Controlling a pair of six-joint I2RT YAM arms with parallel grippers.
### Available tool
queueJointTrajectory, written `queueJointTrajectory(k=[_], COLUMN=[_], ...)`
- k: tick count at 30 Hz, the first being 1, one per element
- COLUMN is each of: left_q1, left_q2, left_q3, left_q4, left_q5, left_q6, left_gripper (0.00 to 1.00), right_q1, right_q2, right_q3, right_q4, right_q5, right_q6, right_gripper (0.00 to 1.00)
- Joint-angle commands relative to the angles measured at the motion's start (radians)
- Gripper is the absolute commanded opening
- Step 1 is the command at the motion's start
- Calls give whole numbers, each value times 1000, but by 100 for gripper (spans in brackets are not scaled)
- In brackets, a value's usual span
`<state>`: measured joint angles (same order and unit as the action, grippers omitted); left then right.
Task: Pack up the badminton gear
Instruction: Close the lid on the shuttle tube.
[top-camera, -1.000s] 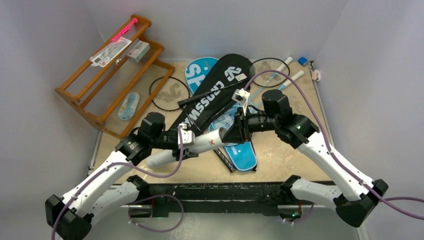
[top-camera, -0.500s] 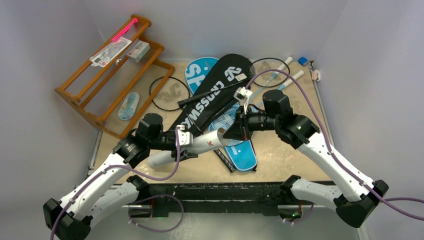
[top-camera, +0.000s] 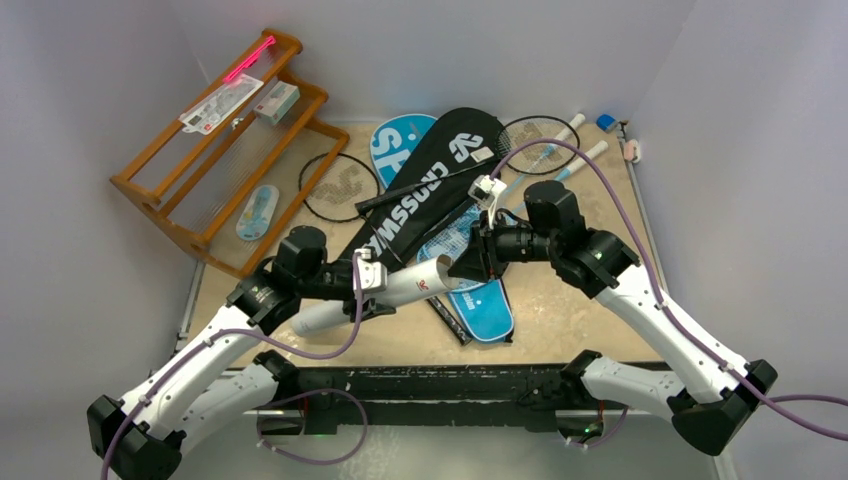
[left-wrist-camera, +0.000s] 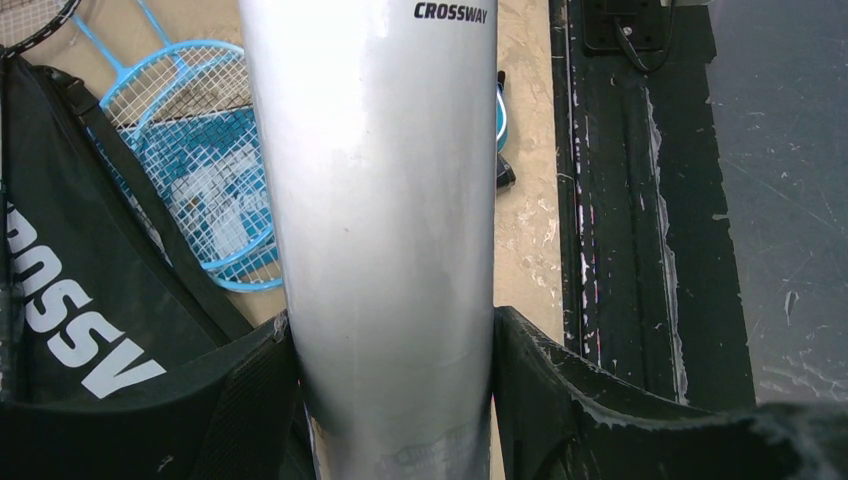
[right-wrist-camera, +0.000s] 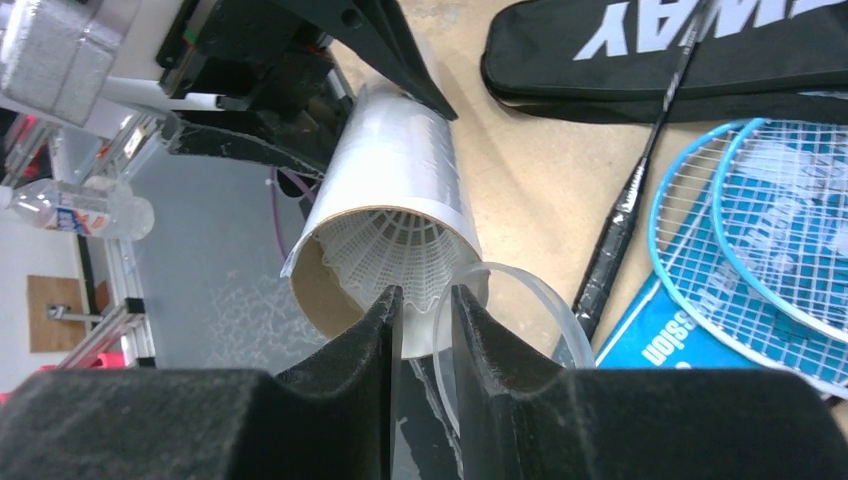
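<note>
left jaws clamp tube (left-wrist-camera: 385, 220) | right wrist only: shuttlecock (right-wrist-camera: 390, 250) in tube mouth | right jaws astride clear lid's rim, grip unclear

I see the tube (top-camera: 400, 288) slanting from 8 to 2 o'clock over the surface (top-camera: 570, 300), inside the left claw (top-camera: 363, 294). A shuttlecock (right-wrist-camera: 393, 248) sits in its 2 o'clock mouth, at the right claw (right-wrist-camera: 425, 300). The CROSSWAY cover (top-camera: 420, 190) lies behind at 12, the wooden rack (top-camera: 160, 190) at 10.

"CROSSWAY" – on white tube (left-wrist-camera: 380, 200), also black cover (top-camera: 400, 215); blue cover (right-wrist-camera: 640, 345) – fragment "ssion".
</note>
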<state>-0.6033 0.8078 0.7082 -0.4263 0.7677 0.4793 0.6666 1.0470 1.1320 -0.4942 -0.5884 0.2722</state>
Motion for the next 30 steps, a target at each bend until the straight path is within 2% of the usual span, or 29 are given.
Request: queueJointTrajectory(k=[1,17,23,30], left_q1=[-2,-1,1,1], left_q2=[-6,-2,-4,-4], left_q3=[10,10,10,5], left_q4=[71,80,80,77], left_q5=[21,10,10,-1], left_q6=[-9,-15,-17,-17], left_gripper=[21,21,21,21], right_q1=[0,1,0,0], right_q2=[-2,20,26,0], right_q3=[19,12,3,-11], right_q4=[-43,-23,-2,15], right_q5=[79,124,142,166], right_q6=[-37,-36,-27,-14], right_gripper=[27,19,0,0])
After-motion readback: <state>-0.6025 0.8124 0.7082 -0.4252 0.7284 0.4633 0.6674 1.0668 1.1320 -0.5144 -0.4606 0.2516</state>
